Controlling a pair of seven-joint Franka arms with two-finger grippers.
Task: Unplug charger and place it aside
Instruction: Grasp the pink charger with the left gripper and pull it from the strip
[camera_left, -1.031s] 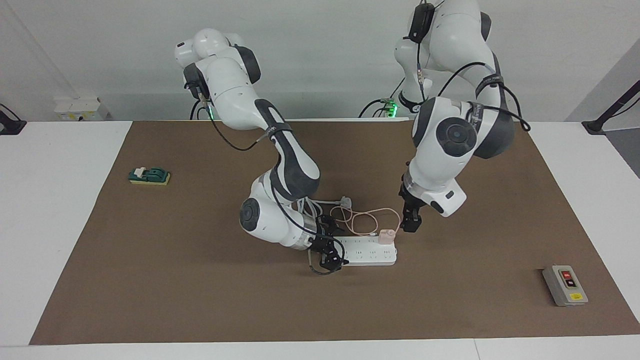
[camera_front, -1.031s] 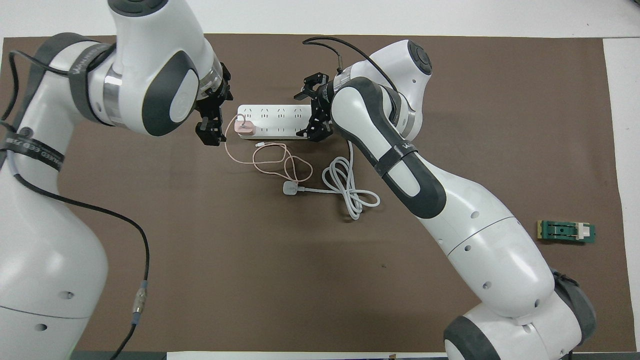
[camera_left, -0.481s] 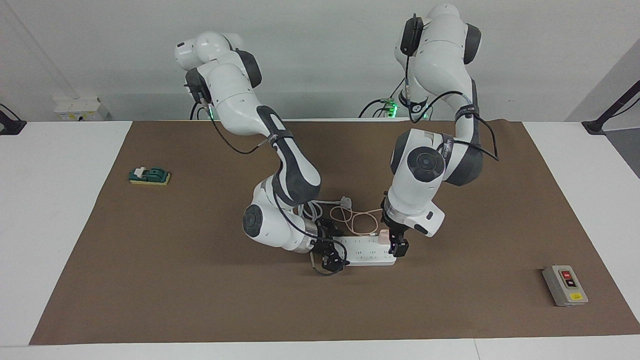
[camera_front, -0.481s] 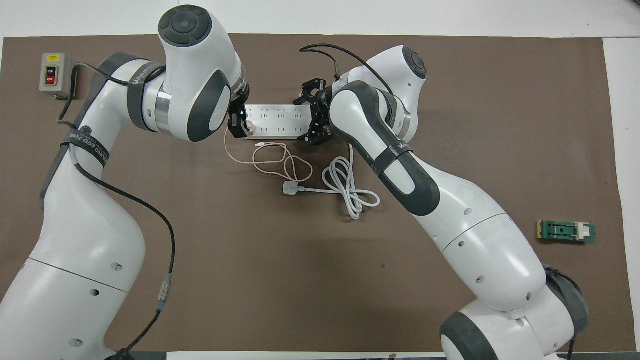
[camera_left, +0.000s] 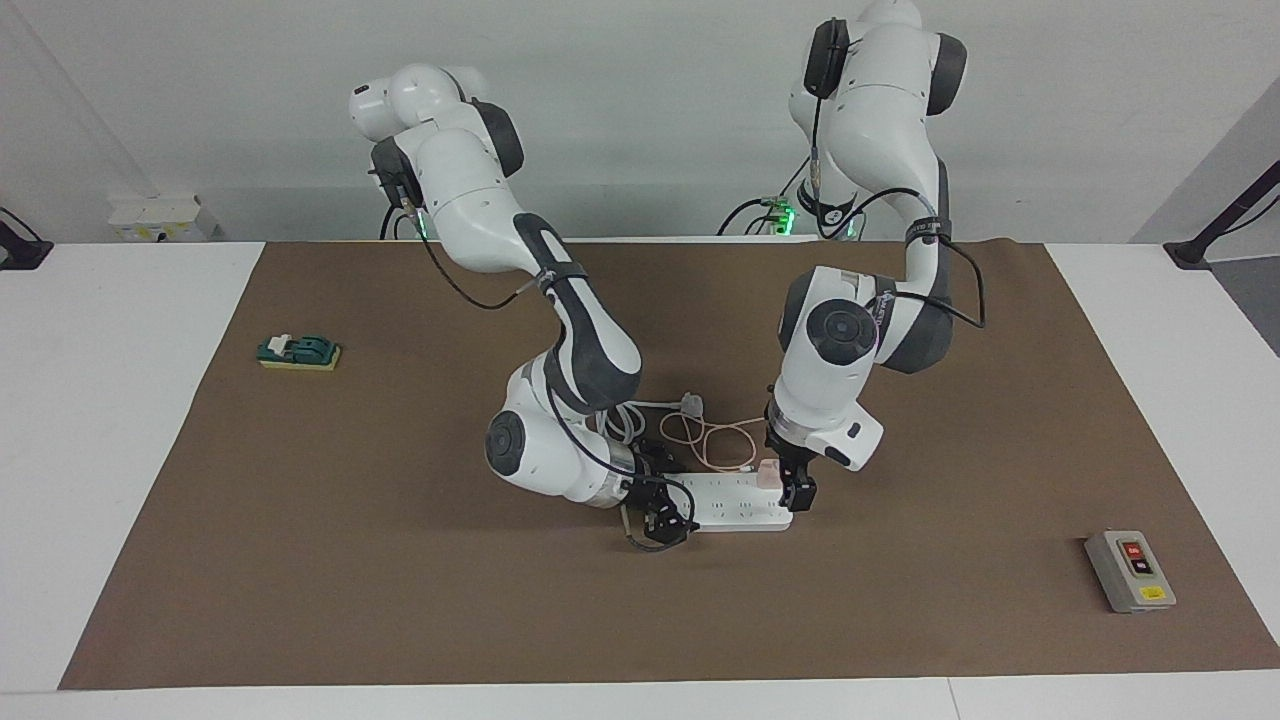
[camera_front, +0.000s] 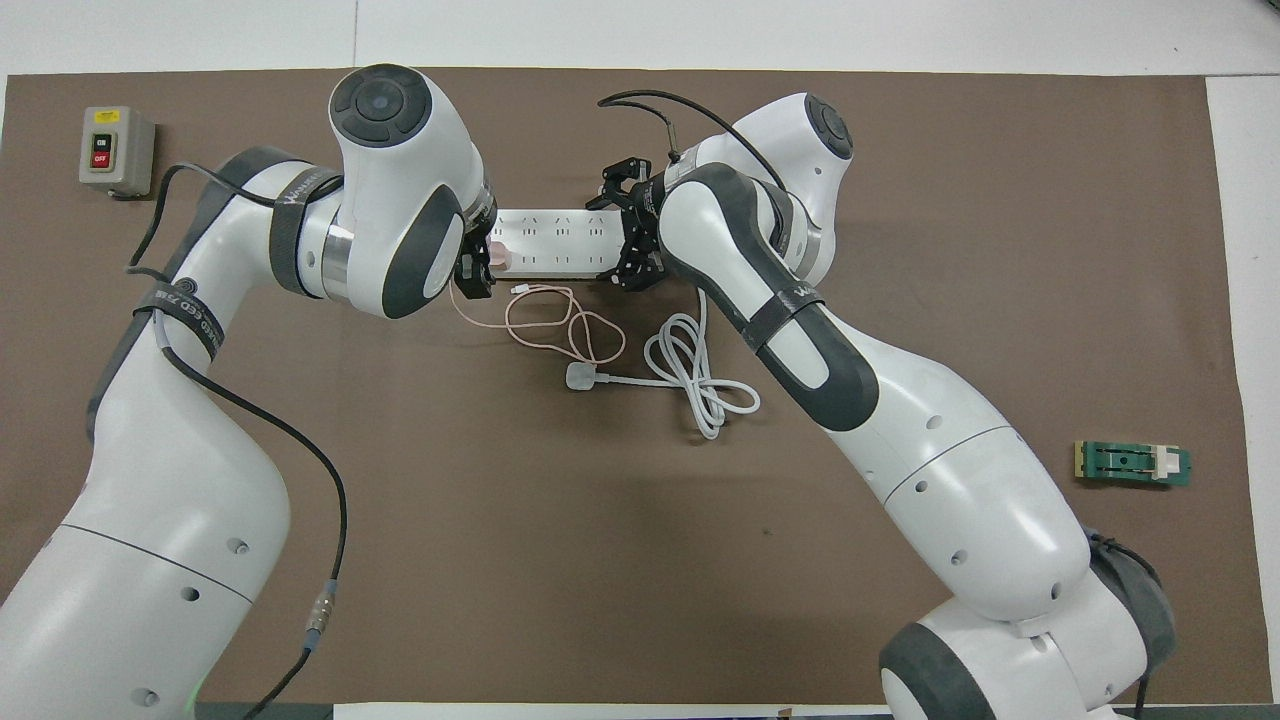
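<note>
1. Left hand (camera_left: 795, 490) is down at the charger (camera_left: 767, 473), fingers spread wide on either side of the pink cube and not clamped on it. The charger sits plugged into the power strip (camera_left: 735, 512), at the strip's end toward the left arm.
2. Right hand (camera_left: 660, 510) is low at the strip's other end, pressed up against it; its fingers are parted wide.
3. Brown mat (camera_left: 400, 560) covers most of the white surface (camera_left: 120, 400), and a plain pale wall stands at the robots' backs.
4. Pink cable (camera_front: 545, 325) loops loosely on the mat, nearer to the robots than the strip. A white three-pin plug (camera_front: 580, 376) and its coiled white cord (camera_front: 700, 385) lie just beside those loops.
5. Left arm folds steeply down, elbow high; the right arm stretches low across the mat with its wrist bent inward.
6. Out toward the edges, well apart from the strip: a grey switch box (camera_left: 1130, 570) at the left arm's end, and a small green block (camera_left: 298, 352) at the right arm's end. Wide bare mat lies between them and the strip.
</note>
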